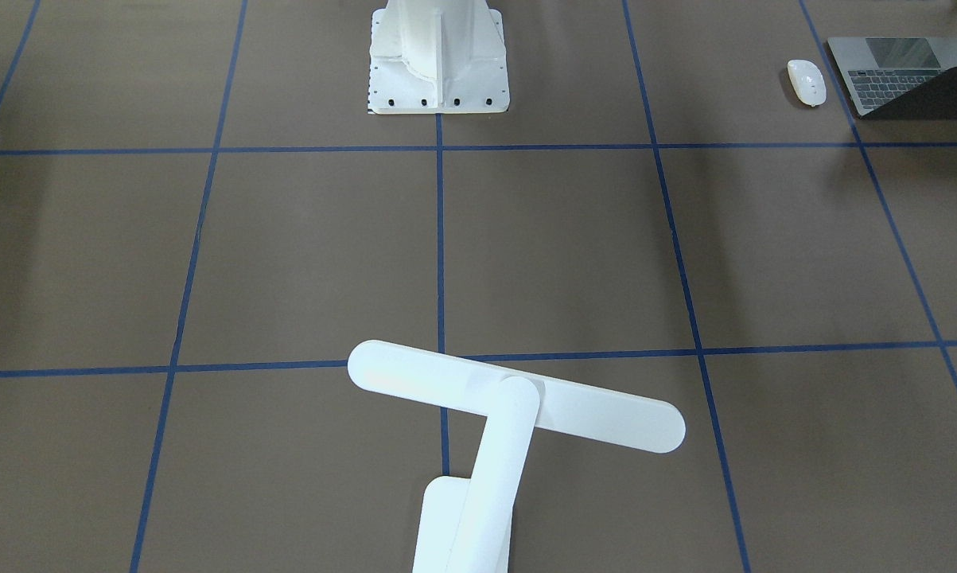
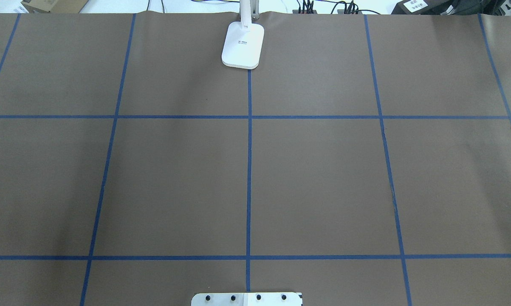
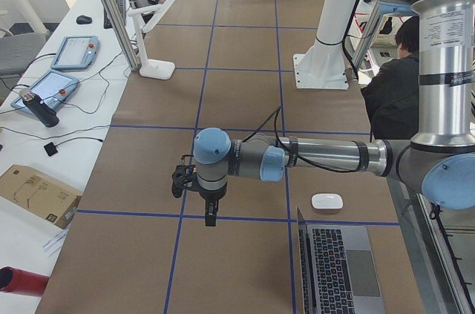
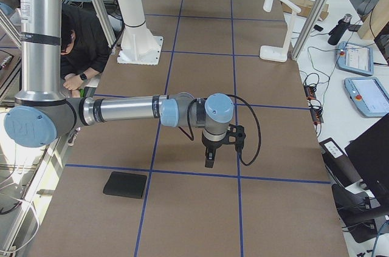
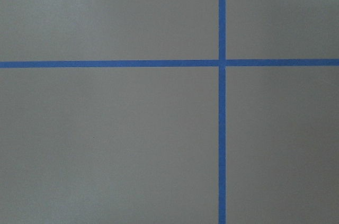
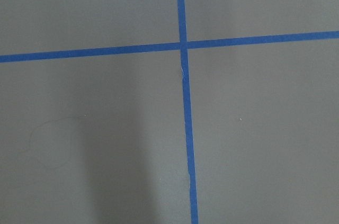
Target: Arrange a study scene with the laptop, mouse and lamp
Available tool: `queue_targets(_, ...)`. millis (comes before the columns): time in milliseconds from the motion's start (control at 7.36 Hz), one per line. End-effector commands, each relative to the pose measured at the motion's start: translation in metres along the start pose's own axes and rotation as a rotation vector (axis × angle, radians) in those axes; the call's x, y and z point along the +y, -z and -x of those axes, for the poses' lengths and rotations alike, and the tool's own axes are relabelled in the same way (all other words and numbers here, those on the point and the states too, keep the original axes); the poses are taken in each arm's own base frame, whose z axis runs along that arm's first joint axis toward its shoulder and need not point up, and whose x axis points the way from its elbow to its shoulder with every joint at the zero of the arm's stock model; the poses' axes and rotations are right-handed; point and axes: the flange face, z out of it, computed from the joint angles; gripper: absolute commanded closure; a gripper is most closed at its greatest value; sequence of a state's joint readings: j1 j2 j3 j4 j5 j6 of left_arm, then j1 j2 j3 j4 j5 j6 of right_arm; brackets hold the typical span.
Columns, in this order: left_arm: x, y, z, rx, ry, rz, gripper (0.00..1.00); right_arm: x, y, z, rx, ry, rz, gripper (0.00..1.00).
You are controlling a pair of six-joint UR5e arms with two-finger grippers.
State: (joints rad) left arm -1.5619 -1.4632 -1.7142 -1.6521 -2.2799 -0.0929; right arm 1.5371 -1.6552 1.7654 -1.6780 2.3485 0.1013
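Where my left claw (image 3: 211,216) hangs: above the brown table (image 2: 323,178), pointing down near a blue tape line (image 5: 222,128); its wrist camera sees only paper and a tape crossing.
Left claw state: open or closed, I cannot tell, since only a side view shows it.
Right claw (image 4: 208,161): pointing down above the table near a tape line; I cannot tell whether it is open or closed either.
Laptop (image 1: 896,76): open, lying at my left end of the table, on my base's side.
Mouse (image 1: 807,82): just beside the laptop, not touching, toward the white pedestal (image 1: 438,72).
Lamp (image 1: 510,406): standing at the far edge opposite the pedestal, base on the centre tape line, bar head out over the table.
Mat (image 4: 125,184): black, flat at my right end.
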Motion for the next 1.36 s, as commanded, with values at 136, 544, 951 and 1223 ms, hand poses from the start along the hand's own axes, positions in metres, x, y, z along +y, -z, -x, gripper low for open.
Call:
queue_targets(136, -0.002, 0.004, -0.004, 0.002, -0.011, -0.011, 0.01, 0.000, 0.002, 0.002, 0.000, 0.001, -0.004, 0.00)
queue_targets(544, -0.005, -0.005, 0.004, 0.002, -0.019, -0.024, 0.01, 0.000, 0.004, 0.004, -0.001, 0.011, -0.010, 0.00)
queue_targets(951, 0.019, -0.020, 0.027, -0.011, 0.101, 0.023, 0.00, -0.002, 0.012, 0.013, -0.010, 0.013, -0.023, 0.00)
queue_targets(1223, 0.062, -0.030, 0.047, -0.029, 0.360, 0.055, 0.00, -0.001, 0.017, 0.023, -0.060, 0.026, -0.028, 0.00)
